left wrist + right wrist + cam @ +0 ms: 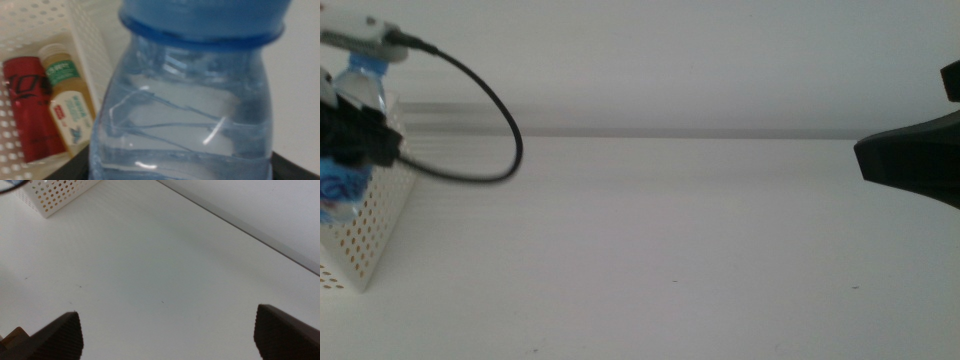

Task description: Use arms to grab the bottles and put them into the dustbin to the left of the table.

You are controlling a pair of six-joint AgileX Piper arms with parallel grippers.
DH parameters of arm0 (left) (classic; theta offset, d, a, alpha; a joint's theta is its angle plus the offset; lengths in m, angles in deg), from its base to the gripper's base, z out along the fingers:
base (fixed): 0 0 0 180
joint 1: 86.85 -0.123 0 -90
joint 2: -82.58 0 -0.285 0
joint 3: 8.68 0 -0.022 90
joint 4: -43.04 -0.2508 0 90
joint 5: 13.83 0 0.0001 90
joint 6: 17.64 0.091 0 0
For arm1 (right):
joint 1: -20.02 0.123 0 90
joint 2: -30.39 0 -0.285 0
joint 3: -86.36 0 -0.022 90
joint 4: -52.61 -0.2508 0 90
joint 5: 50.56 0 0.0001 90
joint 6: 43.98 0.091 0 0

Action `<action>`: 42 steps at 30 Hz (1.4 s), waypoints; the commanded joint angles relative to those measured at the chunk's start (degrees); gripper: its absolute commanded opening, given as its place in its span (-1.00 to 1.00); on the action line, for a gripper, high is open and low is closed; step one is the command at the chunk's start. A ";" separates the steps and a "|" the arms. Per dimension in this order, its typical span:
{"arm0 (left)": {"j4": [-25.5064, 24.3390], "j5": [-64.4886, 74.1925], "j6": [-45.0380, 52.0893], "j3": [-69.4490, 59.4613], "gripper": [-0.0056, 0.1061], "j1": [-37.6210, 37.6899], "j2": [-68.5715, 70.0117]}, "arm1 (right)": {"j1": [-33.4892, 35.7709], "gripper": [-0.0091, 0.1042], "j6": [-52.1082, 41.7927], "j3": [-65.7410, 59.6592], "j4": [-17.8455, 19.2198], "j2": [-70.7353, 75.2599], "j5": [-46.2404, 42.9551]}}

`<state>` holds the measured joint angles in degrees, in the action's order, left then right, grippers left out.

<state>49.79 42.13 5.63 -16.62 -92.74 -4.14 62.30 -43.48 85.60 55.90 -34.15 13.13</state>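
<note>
Left gripper fingers grasp the water bottle above the dustbin; right gripper fingers released

Blurry, very close water bottle, cut off at twelve and six o'clock, hiding the left gripper's jaws. Dustbin cut off at nine o'clock in the middle view. Right arm cut off at three o'clock.

Left wrist cam: water bottle filled my view, close up, blue cap on top.
Behind it I saw the red can and juice bottle lying side by side, touching, in the white perforated dustbin.
</note>
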 commanded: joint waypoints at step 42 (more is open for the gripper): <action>0.41 5.26 11.35 29.30 -0.93 -17.42 -35.91 | 0.03 0.76 -0.50 0.21 0.11 -0.14 -0.28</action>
<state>49.24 48.64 16.82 11.95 -109.73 -40.31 62.30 -43.48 85.60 55.86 -34.15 13.13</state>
